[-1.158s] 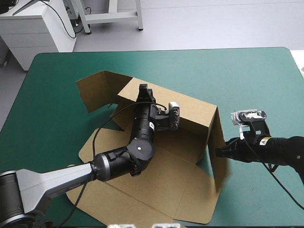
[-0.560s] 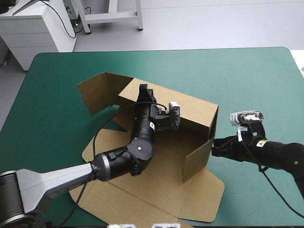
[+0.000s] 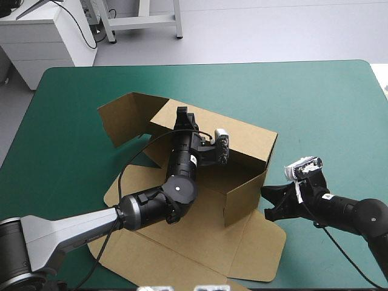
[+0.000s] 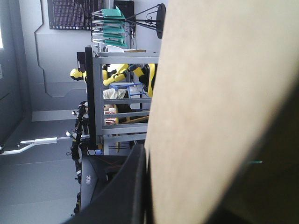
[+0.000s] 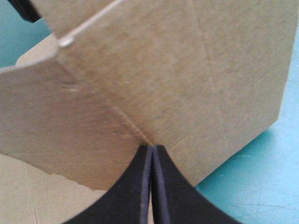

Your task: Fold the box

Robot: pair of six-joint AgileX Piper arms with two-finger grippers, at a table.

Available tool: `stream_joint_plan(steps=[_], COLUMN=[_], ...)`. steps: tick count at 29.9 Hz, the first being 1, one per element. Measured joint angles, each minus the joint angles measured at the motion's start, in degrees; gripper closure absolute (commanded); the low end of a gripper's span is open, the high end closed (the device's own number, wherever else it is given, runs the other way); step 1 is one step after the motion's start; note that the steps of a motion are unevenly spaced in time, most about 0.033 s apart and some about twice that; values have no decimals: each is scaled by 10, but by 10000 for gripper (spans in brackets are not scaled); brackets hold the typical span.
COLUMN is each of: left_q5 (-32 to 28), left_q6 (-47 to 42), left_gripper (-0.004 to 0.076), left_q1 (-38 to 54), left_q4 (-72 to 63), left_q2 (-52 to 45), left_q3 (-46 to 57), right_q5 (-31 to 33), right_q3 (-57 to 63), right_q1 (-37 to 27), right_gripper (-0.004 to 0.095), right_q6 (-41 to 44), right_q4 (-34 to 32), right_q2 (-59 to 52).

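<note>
The brown box (image 3: 242, 138) lies near the table's middle with its back wall raised and a left flap (image 3: 124, 115) standing outward. My left gripper (image 3: 182, 116) is at the back wall's top edge. In the left wrist view the board (image 4: 219, 93) sits between its fingers (image 4: 126, 186), shut on it. My right gripper (image 3: 267, 195) is shut, its tip pressed against the outside of the right side wall (image 3: 245, 195), which leans inward. In the right wrist view the closed fingers (image 5: 150, 154) touch a crease of that wall (image 5: 177, 74).
Flat panels of the box (image 3: 182, 254) spread toward the near edge, under my left arm. The teal-green cover (image 3: 303, 91) stretches from the box to the far and right edges.
My right gripper moved left and toward the near edge, pushing the right side wall inward. The left gripper stayed on the back wall.
</note>
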Motion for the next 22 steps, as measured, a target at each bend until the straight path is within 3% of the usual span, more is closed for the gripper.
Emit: stream_joint_plan(steps=[4,8,13,16,22], left_q5=[0,2,2,2,-2], left_q6=[0,0,0,-4,-2], left_gripper=[716,716,716,716,716], left_q1=[0,0,1,1,1], left_q4=[0,0,-1,-1,-2], left_q2=[1,1,1,1,1], left_q3=[0,0,0,0,0], right_q5=[9,9,24,32,-14], right_q3=[0,0,0,0,0], right_q1=[0,0,0,0,0], right_gripper=[910,775,317,138,127], right_q6=[-12,-38,-66,-73,-75], right_q4=[19,47,53,51,31], right_q2=[0,0,4,9,13])
